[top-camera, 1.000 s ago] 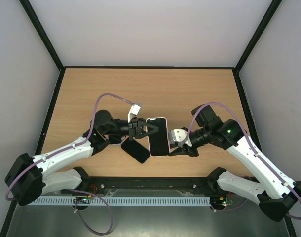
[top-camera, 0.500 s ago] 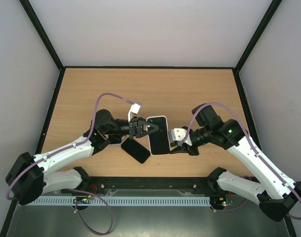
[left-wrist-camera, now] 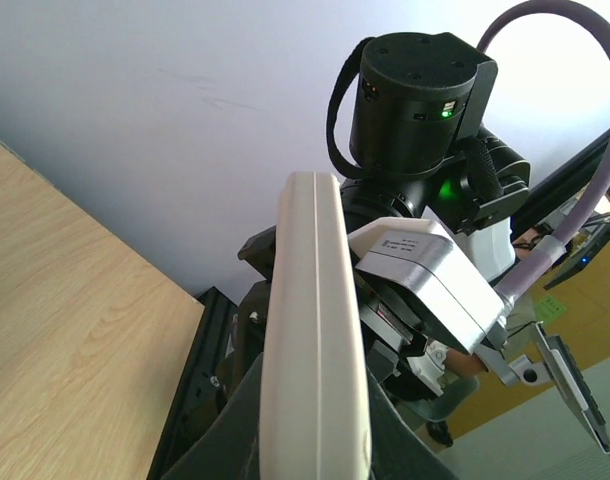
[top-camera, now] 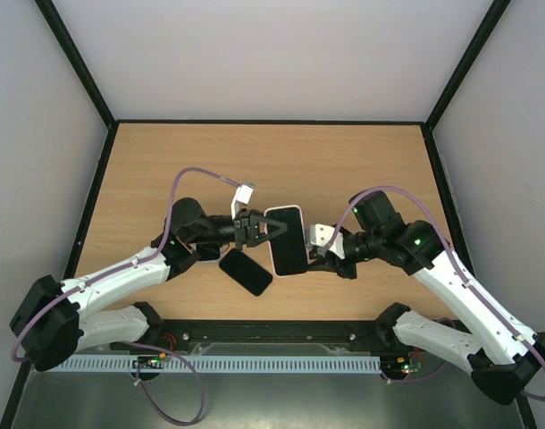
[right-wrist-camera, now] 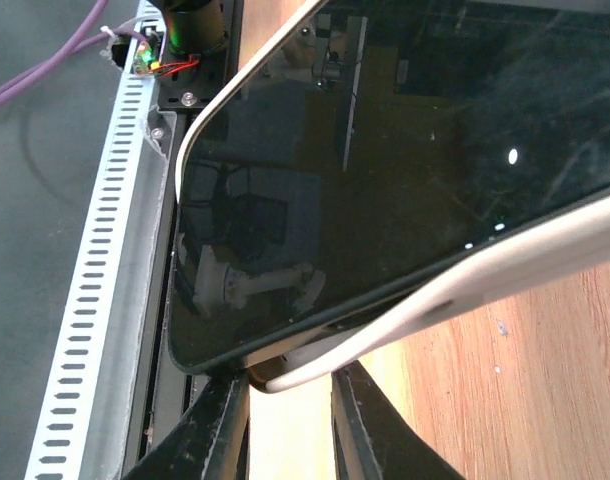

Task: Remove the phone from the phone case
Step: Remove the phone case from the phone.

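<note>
We see the phone (top-camera: 288, 241) held above the worktop (top-camera: 165, 170) between the two claws. The left claw (top-camera: 257, 231) is closed on the phone's left long side, and the right claw (top-camera: 315, 256) comes in at the opposite side, low down.

From overhead the phone case (right-wrist-camera: 505, 262) shows only as a thin pale rim around the dark screen. We cannot tell from there how far the phone sits in it.

The right wrist view is clearer. A pale strip of the case bows away from the phone's edge, and its end sits between the right claw's two dark fingers (right-wrist-camera: 217, 430), which stand a little apart, not yet clamped on it. The phone's near corner lies bare just above that strip. Along the far left edge the rim hugs the glass. The picture's edge cuts off the rest of the phone.

The left wrist view meets the case edge-on, so the screen is hidden. The left claw's own fingers are cut off at the bottom of that picture.

A second black phone (top-camera: 246, 271) lies on the worktop just below the left claw.
</note>
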Motion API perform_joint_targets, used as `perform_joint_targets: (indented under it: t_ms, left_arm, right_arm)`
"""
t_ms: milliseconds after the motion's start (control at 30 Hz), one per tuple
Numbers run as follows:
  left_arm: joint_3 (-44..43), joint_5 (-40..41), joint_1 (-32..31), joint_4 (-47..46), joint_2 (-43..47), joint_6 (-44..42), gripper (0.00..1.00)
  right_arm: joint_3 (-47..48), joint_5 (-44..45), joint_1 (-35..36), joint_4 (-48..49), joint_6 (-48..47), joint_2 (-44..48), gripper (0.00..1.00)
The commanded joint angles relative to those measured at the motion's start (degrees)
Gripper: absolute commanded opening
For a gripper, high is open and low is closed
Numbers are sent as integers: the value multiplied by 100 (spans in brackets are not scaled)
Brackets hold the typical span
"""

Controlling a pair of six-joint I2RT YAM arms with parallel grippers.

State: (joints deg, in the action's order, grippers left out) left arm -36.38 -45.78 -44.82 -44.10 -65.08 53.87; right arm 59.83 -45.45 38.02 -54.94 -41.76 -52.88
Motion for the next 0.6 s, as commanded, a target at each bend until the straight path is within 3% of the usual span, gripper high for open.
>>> perform_joint_targets:
  t_ms: [0,233,567]
  left_arm:
    - [-129,-1005,-335,-468,92,397,2]
    - [-149,-946,-365,-76,101,113,2]
    - [-138,-827,-447,337,52,-328,3]
  right_arm:
    - [15,821,-133,1797,641,-115,18]
    - [157,335,-425,2183,1650,-232,29]
    - [547,-689,-575,2372,2740,-599,35]
